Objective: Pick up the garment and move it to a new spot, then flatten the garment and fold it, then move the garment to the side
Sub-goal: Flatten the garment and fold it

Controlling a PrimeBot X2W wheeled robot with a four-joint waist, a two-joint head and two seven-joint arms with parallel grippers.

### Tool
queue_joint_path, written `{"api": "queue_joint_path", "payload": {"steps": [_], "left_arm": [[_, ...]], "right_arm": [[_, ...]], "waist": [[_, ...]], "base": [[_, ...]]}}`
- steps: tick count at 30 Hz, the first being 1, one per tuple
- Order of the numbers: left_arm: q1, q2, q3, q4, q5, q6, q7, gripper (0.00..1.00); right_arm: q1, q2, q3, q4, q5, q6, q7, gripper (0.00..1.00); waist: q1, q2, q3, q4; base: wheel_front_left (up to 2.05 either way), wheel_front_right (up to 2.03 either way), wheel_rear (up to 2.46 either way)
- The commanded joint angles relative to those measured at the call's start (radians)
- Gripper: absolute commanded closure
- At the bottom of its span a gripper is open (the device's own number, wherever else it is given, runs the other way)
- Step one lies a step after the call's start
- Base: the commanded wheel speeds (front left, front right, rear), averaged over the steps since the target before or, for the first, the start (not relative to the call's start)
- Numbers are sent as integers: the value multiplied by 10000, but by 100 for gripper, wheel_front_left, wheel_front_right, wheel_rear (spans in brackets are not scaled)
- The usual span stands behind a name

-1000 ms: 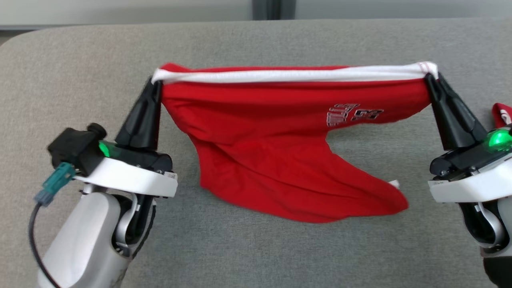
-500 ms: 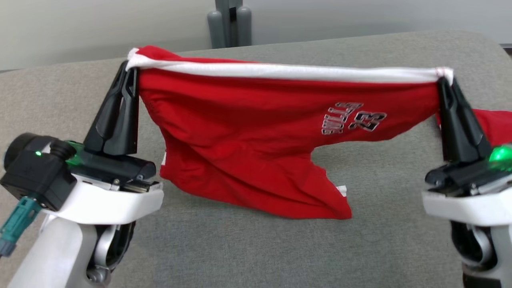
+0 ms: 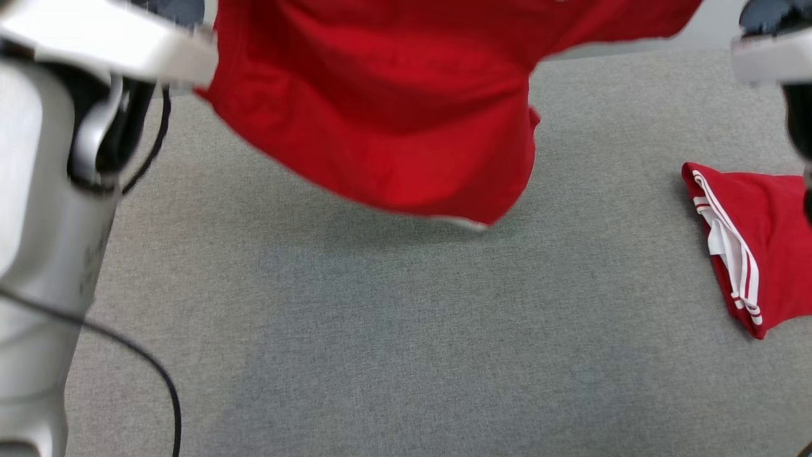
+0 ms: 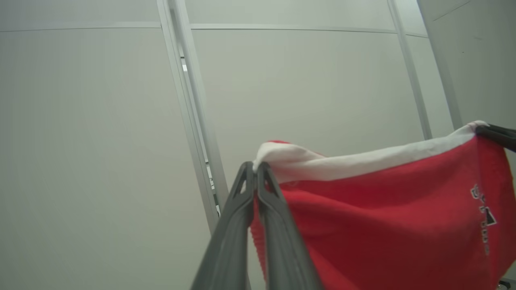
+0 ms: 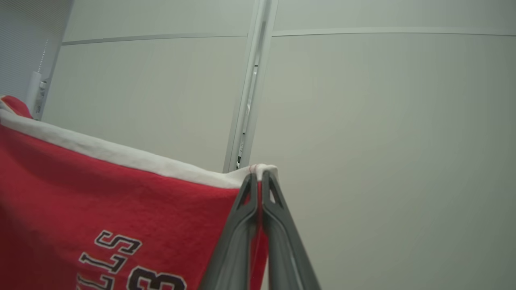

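Note:
The garment [image 3: 393, 108] is red shorts with a white waistband and printed lettering. It hangs in the air above the grey table [image 3: 380, 330], its lower hem clear of the surface. In the left wrist view my left gripper [image 4: 255, 167] is shut on one end of the white waistband [image 4: 363, 161]. In the right wrist view my right gripper [image 5: 259, 177] is shut on the other end of the waistband [image 5: 121, 155]. The band is stretched taut between the two. In the head view both wrists sit at the top corners, fingertips out of frame.
A second red garment [image 3: 755, 241] with white stripes lies folded at the table's right edge. A black cable [image 3: 149, 374] runs down beside my left forearm [image 3: 44, 222]. Pale wall panels [image 4: 302, 80] stand behind the table.
Both arms have risen with the garment, lifting its hem off the table. The head camera has tilted, bringing the folded red garment at the right into view.

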Motion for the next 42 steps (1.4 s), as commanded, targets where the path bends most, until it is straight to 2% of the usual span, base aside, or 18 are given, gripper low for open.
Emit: {"api": "queue_joint_path", "payload": {"steps": [1, 2, 3, 7, 12, 17, 21, 27, 29, 33, 38, 42], "left_arm": [[-588, -145, -76, 643, -76, -193, -39, 100], [-588, -145, -76, 643, -76, -193, -39, 100], [-1533, -463, -230, 1913, -91, -495, -178, 100], [-3143, -1061, -498, 4478, -202, -933, -615, 100], [-4489, -1561, -787, 7207, -235, -1150, -1088, 100], [-5192, -1849, -1131, 8930, -479, -1296, -1499, 100], [-5098, -2059, -1658, 9596, -779, -1287, -1873, 100], [-4183, -2278, -1959, 10078, -1848, -1288, -2115, 100], [-3767, -2317, -1930, 10041, -2290, -1291, -2202, 100], [-2478, -2246, -2065, 9674, -2185, -1290, -2340, 100], [-168, -2007, -1281, 7155, -1457, -667, -2353, 100], [2164, -1877, -1021, 4978, -796, -394, -2357, 100]], "right_arm": [[-536, -106, 127, 681, 2, -2, -71, 100], [-536, -106, 127, 681, 2, -2, -71, 100], [-1598, -138, 422, 1845, 41, 2, -195, 100], [-3338, 115, 710, 4204, 107, 1, -440, 100], [-4941, 918, 801, 6598, 219, 1, -596, 100], [-5861, 1702, 1198, 8217, 258, 1, -637, 100], [-6011, 2073, 1582, 8767, 566, 1, -690, 100], [-4920, 2156, 2444, 8381, 1745, 2, -714, 100], [-4221, 1994, 2758, 7963, 2301, 2, -722, 100], [-2365, 1579, 3072, 6649, 3535, 2, -723, 100], [408, 929, 2768, 4627, 4184, 4, -705, 100], [2595, 806, 2237, 3297, 4270, 4, -706, 100]], "waist": [[0, -1, 62, 43], [0, -1, 62, 43], [0, -1, 147, 94], [0, -1, 202, 124], [0, -1, 503, 39], [0, -1, 1228, -104], [0, -1, 1841, -103], [0, -1, 2303, 9], [0, -1, 2307, 75], [0, -1, 2252, 198], [0, -1, 2132, 336], [0, -1, 1820, 395]], "base": [[0, 0, 0], [0, 0, 0], [0, 0, 0], [0, 0, 0], [0, 0, 0], [0, 0, 0], [0, 0, 0], [0, 0, 0], [0, 0, 0], [0, 0, 0], [0, 0, 0], [0, 0, 0]]}}
